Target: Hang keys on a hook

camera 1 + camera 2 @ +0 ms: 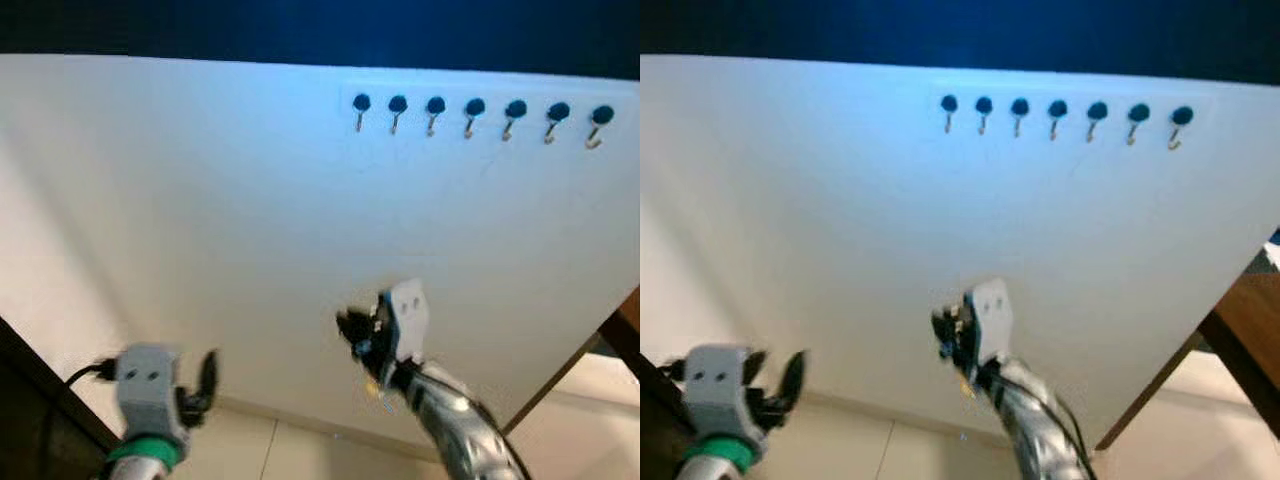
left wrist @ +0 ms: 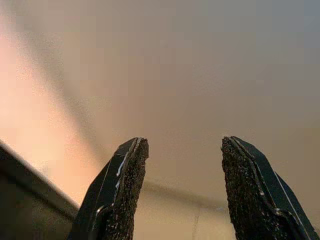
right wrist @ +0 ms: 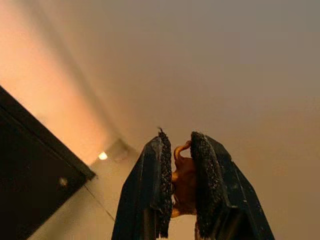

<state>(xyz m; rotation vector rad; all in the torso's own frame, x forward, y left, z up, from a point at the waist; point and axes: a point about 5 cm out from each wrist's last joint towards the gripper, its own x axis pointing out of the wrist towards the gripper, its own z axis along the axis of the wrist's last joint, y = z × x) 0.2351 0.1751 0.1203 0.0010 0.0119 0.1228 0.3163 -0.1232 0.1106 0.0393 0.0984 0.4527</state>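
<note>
A row of several small metal hooks (image 1: 474, 118) with dark round caps is fixed high on the white wall (image 1: 200, 200), to the upper right. My right gripper (image 1: 350, 328) is in front of the wall, well below the hooks, and is shut on a gold-coloured key piece (image 3: 183, 181) held between its pads. A bit of the keys (image 1: 377, 388) dangles under the wrist. My left gripper (image 1: 208, 376) is low at the left with its fingers (image 2: 125, 185) open and nothing between them.
A dark band runs above the white wall (image 1: 790, 200). A brown wooden edge (image 1: 1240, 340) stands at the right, and dark furniture (image 1: 30, 400) at the lower left. Pale tiled floor (image 1: 260, 445) lies below the wall.
</note>
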